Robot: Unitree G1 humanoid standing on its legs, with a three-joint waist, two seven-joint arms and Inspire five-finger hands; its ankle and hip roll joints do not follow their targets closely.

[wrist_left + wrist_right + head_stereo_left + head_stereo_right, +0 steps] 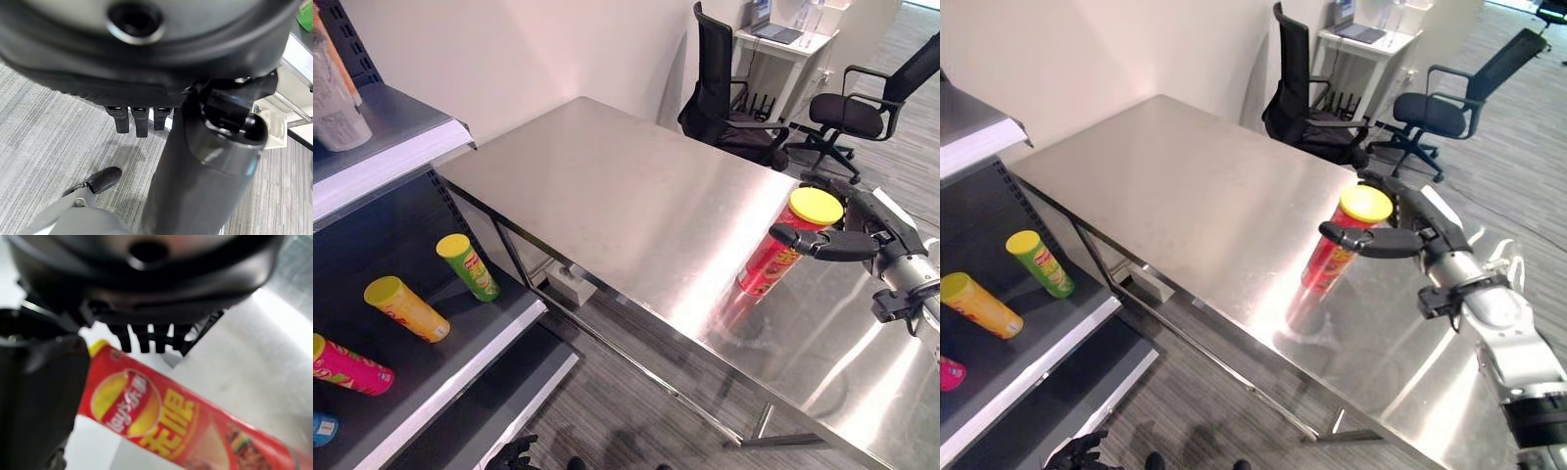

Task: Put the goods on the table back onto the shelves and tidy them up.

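A red chip can with a yellow lid (783, 245) stands upright near the right front of the steel table (626, 196). My right hand (873, 227) reaches round its top: the thumb (808, 241) lies straight across the near side, and the fingers (832, 182) stretch behind the lid. In the right wrist view the can (166, 416) sits between the thumb (39, 396) and the straight fingers (146, 338), so the hand is open. My left hand (514, 452) hangs low by the floor with relaxed fingers (137, 122) and holds nothing.
The shelf (460, 362) at the left holds a green can (468, 266), a yellow can (406, 308), a pink-red can (350, 365) and a blue one (321, 428), all standing upright. A pale pack (333, 98) stands on the upper shelf. Two office chairs (724, 98) (857, 108) stand behind the table.
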